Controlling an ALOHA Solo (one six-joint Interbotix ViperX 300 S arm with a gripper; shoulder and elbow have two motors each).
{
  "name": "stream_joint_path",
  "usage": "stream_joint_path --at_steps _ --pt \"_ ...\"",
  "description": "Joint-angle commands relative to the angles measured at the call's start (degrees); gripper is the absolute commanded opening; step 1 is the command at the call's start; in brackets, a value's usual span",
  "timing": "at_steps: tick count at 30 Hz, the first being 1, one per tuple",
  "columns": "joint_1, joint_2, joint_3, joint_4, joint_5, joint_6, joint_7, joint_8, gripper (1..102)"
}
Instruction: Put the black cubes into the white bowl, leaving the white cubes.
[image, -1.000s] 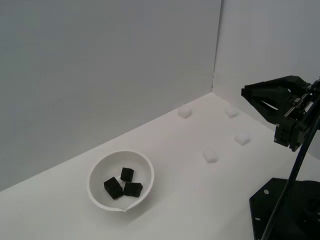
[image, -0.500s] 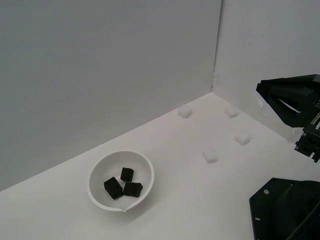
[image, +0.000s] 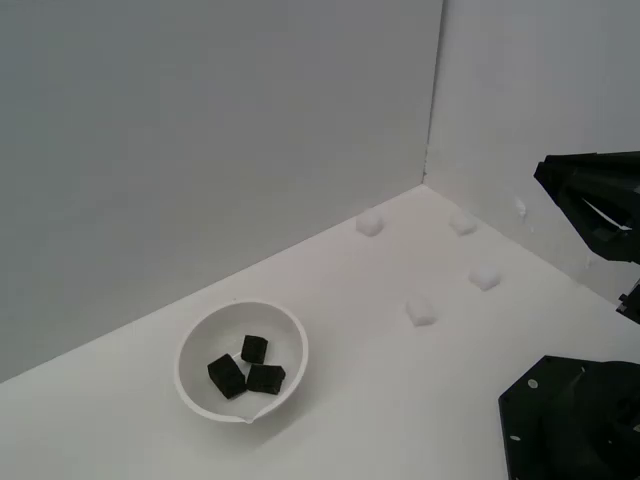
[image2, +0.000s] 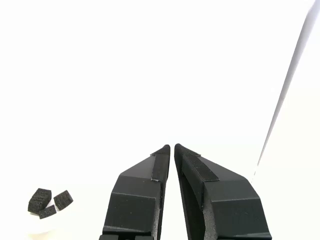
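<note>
Three black cubes (image: 254, 348) (image: 227, 376) (image: 266, 379) lie inside the white bowl (image: 195, 340), which stands on the white surface toward the exterior view's left. In the wrist view the black cubes (image2: 40, 200) appear as a cluster, and the bowl (image2: 30, 227) around them is washed out. Several white cubes (image: 370, 224) (image: 462, 223) (image: 485, 277) (image: 422, 311) sit loose on the surface near the back corner. My gripper (image: 541, 173) hangs in the air at the exterior view's right edge, far from the bowl. The wrist view shows the gripper (image2: 171, 146) shut, tips nearly touching, holding nothing.
The arm's black base (image: 570, 420) stands at the lower right of the exterior view. Two grey walls meet in a corner (image: 432, 150) behind the white cubes.
The gripper has drawn back toward the exterior view's right edge. The bowl and all the cubes stayed in place.
</note>
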Motion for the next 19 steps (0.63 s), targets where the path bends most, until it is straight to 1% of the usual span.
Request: stream_joint_path --at_steps 1,7,19 --pt "0.62 0.70 0.70 0.18 0.09 0.00 -0.09 0.44 3" --pt "0.62 2.72 2.72 0.35 0.26 0.00 0.00 0.44 3" --pt "0.70 2.72 2.72 0.35 0.26 0.00 0.00 0.44 3"
